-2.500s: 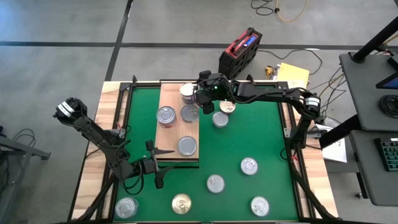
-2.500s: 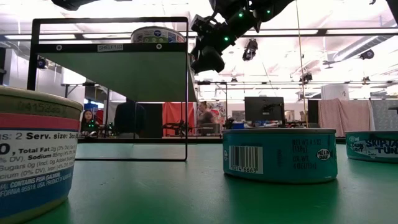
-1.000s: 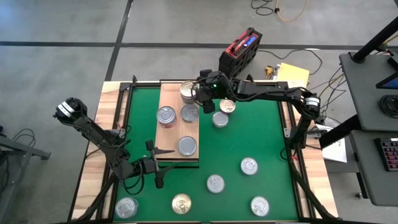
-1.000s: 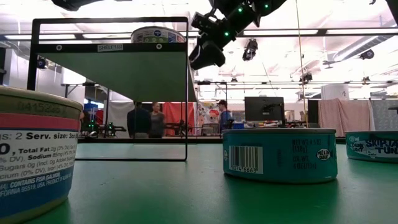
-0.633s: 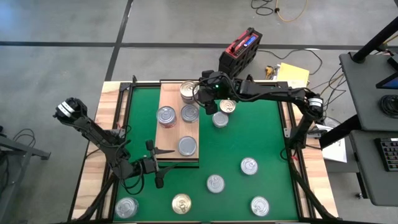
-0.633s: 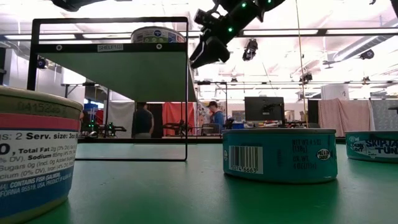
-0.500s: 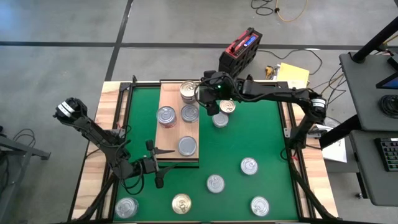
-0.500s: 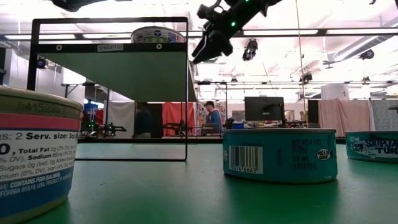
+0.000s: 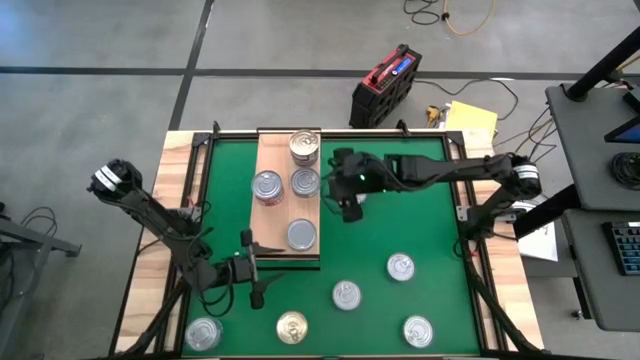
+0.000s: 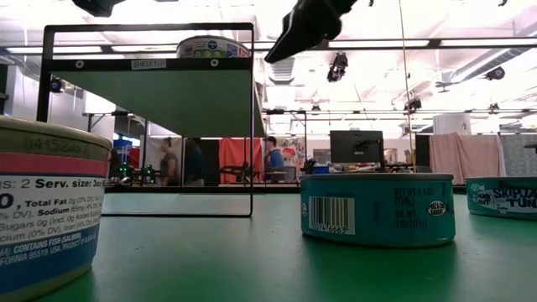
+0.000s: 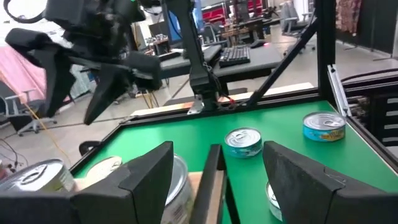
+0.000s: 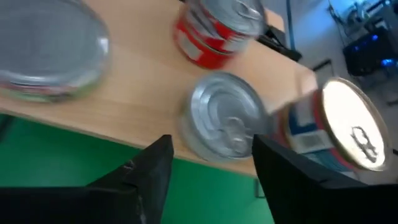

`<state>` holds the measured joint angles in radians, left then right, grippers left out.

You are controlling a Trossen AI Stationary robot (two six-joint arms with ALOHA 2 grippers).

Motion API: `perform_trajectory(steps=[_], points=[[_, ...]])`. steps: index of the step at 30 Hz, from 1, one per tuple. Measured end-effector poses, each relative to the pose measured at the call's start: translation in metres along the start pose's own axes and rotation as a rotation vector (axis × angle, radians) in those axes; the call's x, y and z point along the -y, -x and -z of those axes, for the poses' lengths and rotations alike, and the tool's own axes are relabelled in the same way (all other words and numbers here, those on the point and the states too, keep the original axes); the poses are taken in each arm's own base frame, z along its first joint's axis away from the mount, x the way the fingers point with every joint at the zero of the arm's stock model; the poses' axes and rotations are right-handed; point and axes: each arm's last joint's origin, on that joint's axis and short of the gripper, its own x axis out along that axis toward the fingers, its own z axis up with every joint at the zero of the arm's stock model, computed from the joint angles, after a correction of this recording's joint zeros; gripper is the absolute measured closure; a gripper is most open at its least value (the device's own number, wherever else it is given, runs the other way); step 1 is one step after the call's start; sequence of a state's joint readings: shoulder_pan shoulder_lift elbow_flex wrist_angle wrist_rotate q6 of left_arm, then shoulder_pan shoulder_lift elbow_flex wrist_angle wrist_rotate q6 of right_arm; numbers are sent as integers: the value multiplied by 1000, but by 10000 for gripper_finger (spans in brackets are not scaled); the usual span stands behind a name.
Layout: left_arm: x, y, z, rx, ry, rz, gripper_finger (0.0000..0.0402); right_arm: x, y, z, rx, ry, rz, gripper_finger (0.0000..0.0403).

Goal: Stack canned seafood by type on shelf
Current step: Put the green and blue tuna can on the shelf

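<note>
- Filling the middle of the high view, the green tabletop (image 9: 420,215) carries everything else.
- The light rectangular wooden shelf (image 9: 275,215) lies on the upper left part of the green.
- The right arm reaches in from the right edge. Its right tool (image 9: 347,208) hangs over the green just beside the shelf's right edge, at mid-height of the frame. In the right wrist view its fingers (image 12: 149,180) stand apart, released, with nothing between them.
- The left arm comes in from the lower left. Its left tool (image 9: 256,245) sits at the shelf's lower left corner. In the left wrist view its fingers (image 11: 146,177) are spread, released, to either side of the shelf's edge and not clamped on it.
- Four round flat metal tins stand on the shelf:
  - a pale gold-lidded tin (image 9: 305,146) at the top edge
  - two silver-lidded tins (image 9: 266,186) (image 9: 305,182) side by side below it
  - a lone silver-lidded tin (image 9: 301,234) near the bottom edge
- Five loose tins rest on the green in the lower part of the frame, well apart:
  - three plain silver-lidded ones (image 9: 401,266) (image 9: 346,294) (image 9: 418,330)
  - a gold-lidded tin (image 9: 291,327) at bottom centre
  - a silver corner tin (image 9: 204,333) at bottom left
</note>
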<state>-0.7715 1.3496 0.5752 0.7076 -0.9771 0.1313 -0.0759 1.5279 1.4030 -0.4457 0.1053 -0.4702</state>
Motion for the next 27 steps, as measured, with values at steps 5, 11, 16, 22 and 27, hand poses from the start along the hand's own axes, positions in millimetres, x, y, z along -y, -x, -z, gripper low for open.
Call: perform_trajectory(steps=[5, 11, 16, 22, 27], points=[[19, -12, -9, -31, -78, 10, 169, -30, 12, -1, 92, -1, -30, 229], [34, -19, -14, -84, -115, 18, 169, -67, 30, 3, 251, -38, -66, 264], [40, -13, -16, -80, -61, 41, 169, -104, 41, 20, 365, -82, -77, 291], [52, -1, -28, -67, 44, 92, 169, -141, 47, 32, 421, -134, -103, 320], [60, 8, -40, -74, 131, 128, 169, -167, 49, 34, 422, -159, -188, 339]])
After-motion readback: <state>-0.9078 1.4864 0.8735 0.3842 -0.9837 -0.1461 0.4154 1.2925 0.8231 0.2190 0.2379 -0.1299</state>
